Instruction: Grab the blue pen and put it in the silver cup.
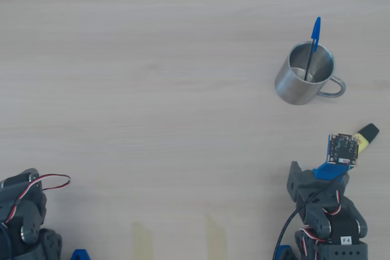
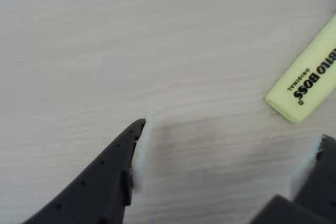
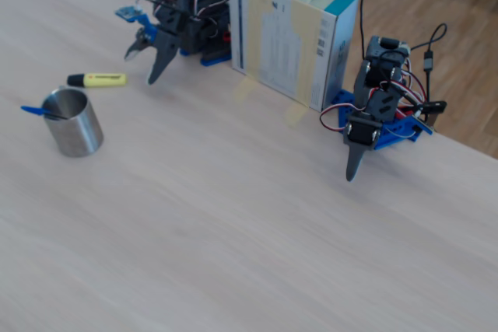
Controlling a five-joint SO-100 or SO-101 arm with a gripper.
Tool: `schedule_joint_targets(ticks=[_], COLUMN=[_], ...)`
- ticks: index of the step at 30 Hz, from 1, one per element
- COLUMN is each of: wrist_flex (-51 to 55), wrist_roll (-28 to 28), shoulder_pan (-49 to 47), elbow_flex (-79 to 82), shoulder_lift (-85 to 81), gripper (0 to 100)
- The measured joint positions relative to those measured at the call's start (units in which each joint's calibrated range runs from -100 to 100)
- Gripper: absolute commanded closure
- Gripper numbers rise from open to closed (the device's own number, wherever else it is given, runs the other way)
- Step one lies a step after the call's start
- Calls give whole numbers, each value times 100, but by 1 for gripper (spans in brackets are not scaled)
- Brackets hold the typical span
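The blue pen (image 1: 315, 33) stands tilted inside the silver cup (image 1: 291, 86), its blue cap sticking out over the far rim. In the fixed view the pen's cap (image 3: 35, 111) pokes out to the left of the cup (image 3: 78, 134). My gripper (image 2: 231, 132) is open and empty, with its white-padded fingers (image 2: 140, 150) wide apart over bare table. In the fixed view my gripper (image 3: 138, 69) hangs near the arm's base, well apart from the cup. In the overhead view the wrist camera board (image 1: 342, 148) covers the gripper.
A yellow highlighter (image 2: 307, 80) with a black cap lies just beside my gripper, also in the overhead view (image 1: 367, 133) and the fixed view (image 3: 97, 79). A second arm (image 3: 377, 118) rests folded. A cardboard box (image 3: 292, 33) stands between the two arm bases.
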Motion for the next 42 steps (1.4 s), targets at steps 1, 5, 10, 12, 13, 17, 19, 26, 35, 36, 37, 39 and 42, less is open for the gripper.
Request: schedule_joint_targets(ticks=[1, 5, 10, 12, 13, 17, 19, 26, 35, 36, 37, 39, 42], wrist_flex=[76, 361, 706, 832, 891, 1068, 1177, 1211, 1211, 1211, 1211, 1211, 1244], wrist_roll=[0, 0, 0, 0, 0, 15, 31, 36, 36, 36, 36, 36, 144], shoulder_pan=[0, 0, 0, 0, 0, 0, 0, -8, -8, -8, -8, -8, -8], elbow_flex=[0, 0, 0, 0, 0, 0, 0, 0, 0, 0, 0, 0, 0], shoulder_lift=[0, 0, -8, -8, -8, -8, -75, -100, -100, -100, -100, -100, -100], gripper=[58, 58, 58, 58, 58, 58, 58, 65, 78, 79, 81, 83, 87])
